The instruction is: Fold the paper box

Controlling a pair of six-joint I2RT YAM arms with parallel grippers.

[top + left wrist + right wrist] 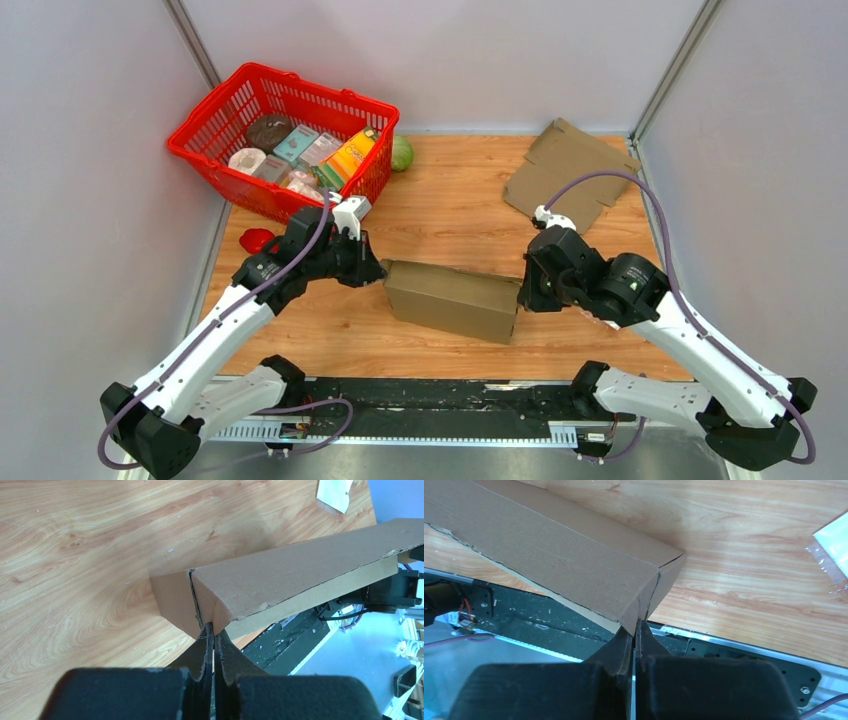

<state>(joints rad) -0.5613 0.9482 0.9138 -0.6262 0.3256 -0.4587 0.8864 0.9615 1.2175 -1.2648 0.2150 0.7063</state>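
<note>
The paper box [450, 298] is a long brown cardboard box lying across the near middle of the wooden table. My left gripper [381, 272] is at its left end and my right gripper [522, 292] is at its right end. In the left wrist view my left gripper [214, 627] is shut, its tips pinching the cardboard edge at the corner of the box [280, 575], beside a seam. In the right wrist view my right gripper [638, 625] is shut too, nipping the lower corner of the box [554, 555] where the end panel meets the long side.
A red basket [200, 120] full of groceries stands at the back left, with a green ball [402, 153] beside it and a small red thing [255, 240] by the left arm. A flat cardboard sheet [565, 175] lies at the back right. A black rail [450, 400] runs along the near edge.
</note>
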